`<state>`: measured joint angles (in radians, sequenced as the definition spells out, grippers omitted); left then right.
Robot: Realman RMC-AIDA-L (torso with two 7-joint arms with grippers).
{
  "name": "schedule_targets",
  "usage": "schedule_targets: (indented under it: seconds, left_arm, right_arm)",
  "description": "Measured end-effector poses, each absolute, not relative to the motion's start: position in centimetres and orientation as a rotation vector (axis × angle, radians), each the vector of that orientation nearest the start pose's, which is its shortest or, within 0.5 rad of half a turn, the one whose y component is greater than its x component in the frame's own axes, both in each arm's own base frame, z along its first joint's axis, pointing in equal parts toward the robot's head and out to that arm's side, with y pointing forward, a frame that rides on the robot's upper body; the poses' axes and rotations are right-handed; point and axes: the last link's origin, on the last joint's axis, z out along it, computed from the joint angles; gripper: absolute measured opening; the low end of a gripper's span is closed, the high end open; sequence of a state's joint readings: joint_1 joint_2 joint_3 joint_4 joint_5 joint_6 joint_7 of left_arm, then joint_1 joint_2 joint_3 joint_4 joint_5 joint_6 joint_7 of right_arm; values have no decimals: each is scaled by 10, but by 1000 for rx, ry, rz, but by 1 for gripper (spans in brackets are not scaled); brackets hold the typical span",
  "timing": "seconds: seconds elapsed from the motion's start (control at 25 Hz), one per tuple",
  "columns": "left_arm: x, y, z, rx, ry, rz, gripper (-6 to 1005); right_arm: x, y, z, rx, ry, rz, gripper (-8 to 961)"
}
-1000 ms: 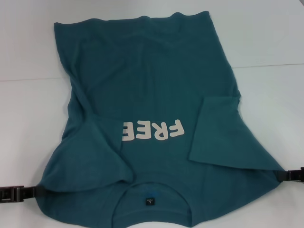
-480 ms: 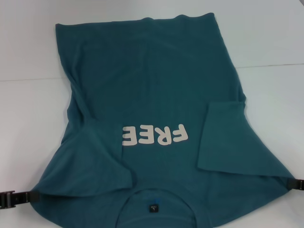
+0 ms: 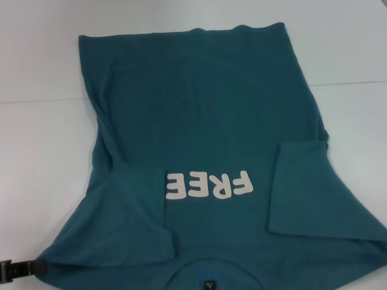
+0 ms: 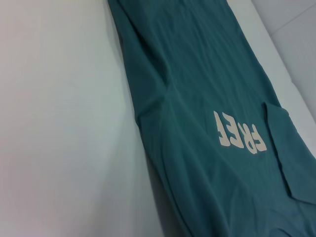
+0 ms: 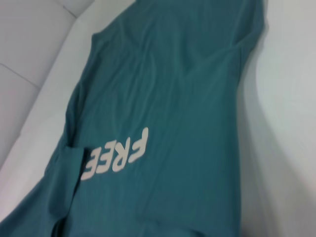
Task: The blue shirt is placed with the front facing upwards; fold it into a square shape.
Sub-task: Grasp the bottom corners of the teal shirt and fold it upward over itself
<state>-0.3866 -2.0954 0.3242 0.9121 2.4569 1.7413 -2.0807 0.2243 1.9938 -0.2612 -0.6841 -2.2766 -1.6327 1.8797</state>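
The blue shirt point(image 3: 205, 121) lies front up on the white table point(image 3: 42, 151), with its collar at the near edge and its hem at the far side. The pale "FREE" lettering point(image 3: 208, 185) reads upside down in the head view. Both sleeves are folded in over the chest, one at the left point(image 3: 130, 223) and one at the right point(image 3: 308, 187). The black neck label point(image 3: 208, 284) is just visible at the bottom edge. My left gripper point(image 3: 37, 267) is at the shirt's near-left shoulder corner, holding the fabric. The right gripper is out of view. Both wrist views show the shirt point(image 4: 207, 98) point(image 5: 173, 98) stretching away.
Bare white table surrounds the shirt on the left, right and far sides. A thin seam line point(image 3: 351, 83) crosses the table behind the shirt.
The shirt has slid toward the near edge and slightly right. The left gripper moved with it. The right gripper has left the head view.
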Motion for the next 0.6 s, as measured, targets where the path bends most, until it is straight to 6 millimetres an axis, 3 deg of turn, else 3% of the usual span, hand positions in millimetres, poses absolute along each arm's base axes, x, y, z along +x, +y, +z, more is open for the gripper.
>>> schedule_targets:
  seconds: [0.6]
  left_arm:
    - [-345, 237, 47, -2307, -1817, -509, 24]
  right_arm:
    - [416, 166, 85, -1955, 1674, 741, 0]
